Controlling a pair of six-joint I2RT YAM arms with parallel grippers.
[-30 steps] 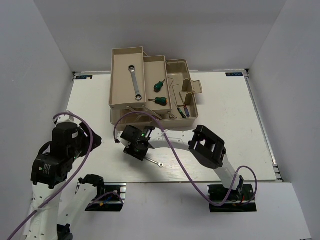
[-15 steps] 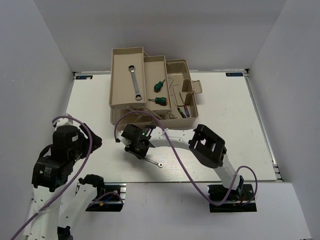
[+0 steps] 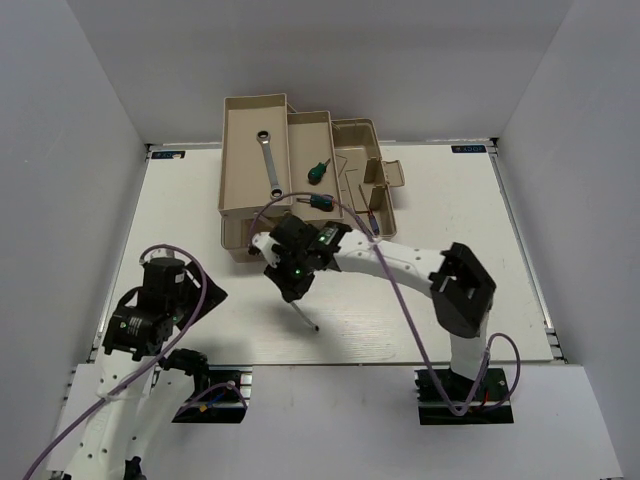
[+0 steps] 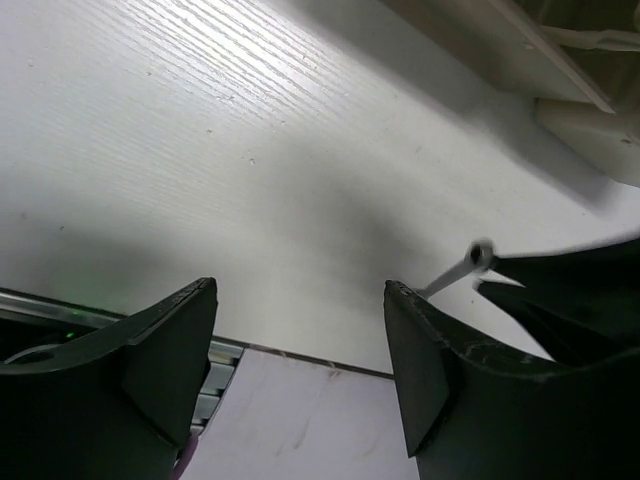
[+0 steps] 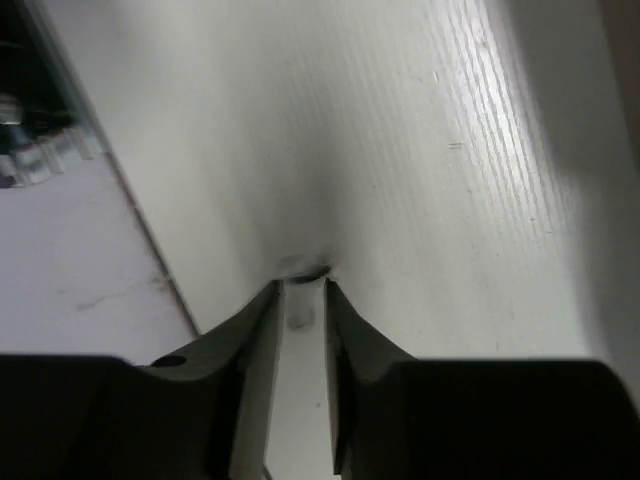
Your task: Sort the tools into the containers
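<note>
Your right jaws are clamped on the short wrench (image 3: 306,317) (it hangs toward 5 o'clock over the table (image 3: 450,220)); left jaws apart, empty, at 8 o'clock.

Two silver metal wrenches: the short wrench (image 3: 307,319) sits between the jaws of the right gripper (image 5: 301,290), the long wrench (image 3: 267,163) well beyond them. Two stubby green-handled screwdrivers: far screwdriver (image 3: 318,172), near screwdriver (image 3: 321,201). Two rectangular beige plastic trays: left tray (image 3: 228,150), middle tray (image 3: 310,132).

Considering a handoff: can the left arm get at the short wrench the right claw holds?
Likely yes: the short wrench juts from the right claw, with only bare table between it and the open left claw.
</note>
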